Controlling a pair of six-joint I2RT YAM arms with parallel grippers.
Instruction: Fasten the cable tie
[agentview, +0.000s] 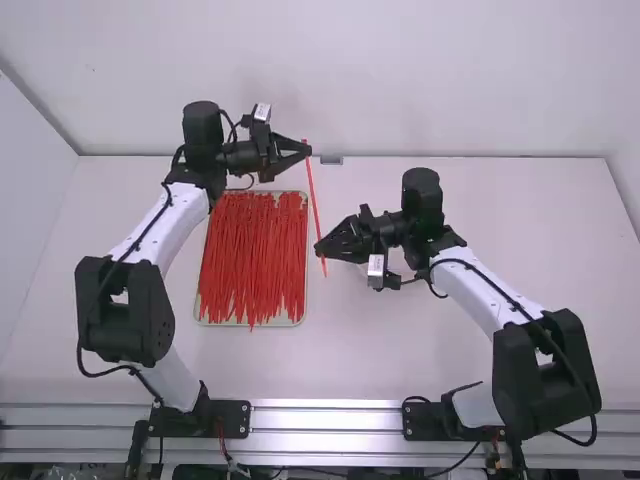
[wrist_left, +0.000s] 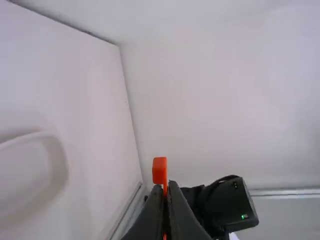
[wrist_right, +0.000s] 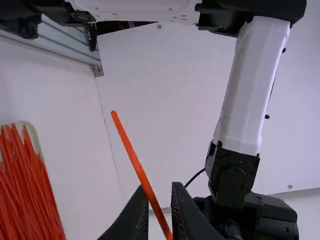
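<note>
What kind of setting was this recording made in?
Most likely a robotics lab test bench, not a home or a shop floor. An aluminium mounting rail runs along the front of a white table, plain white walls close it in, and a stock of red cable ties is laid out for repeated trials.

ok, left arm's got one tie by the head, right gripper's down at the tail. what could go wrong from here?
1. The left gripper pinches the cable tie just below its head, a narrow hold; the strap may swivel or slip when bent.
2. The right gripper has its fingers apart around the strap, which lies against one finger; closing could shove it sideways rather than clamp it.
</note>
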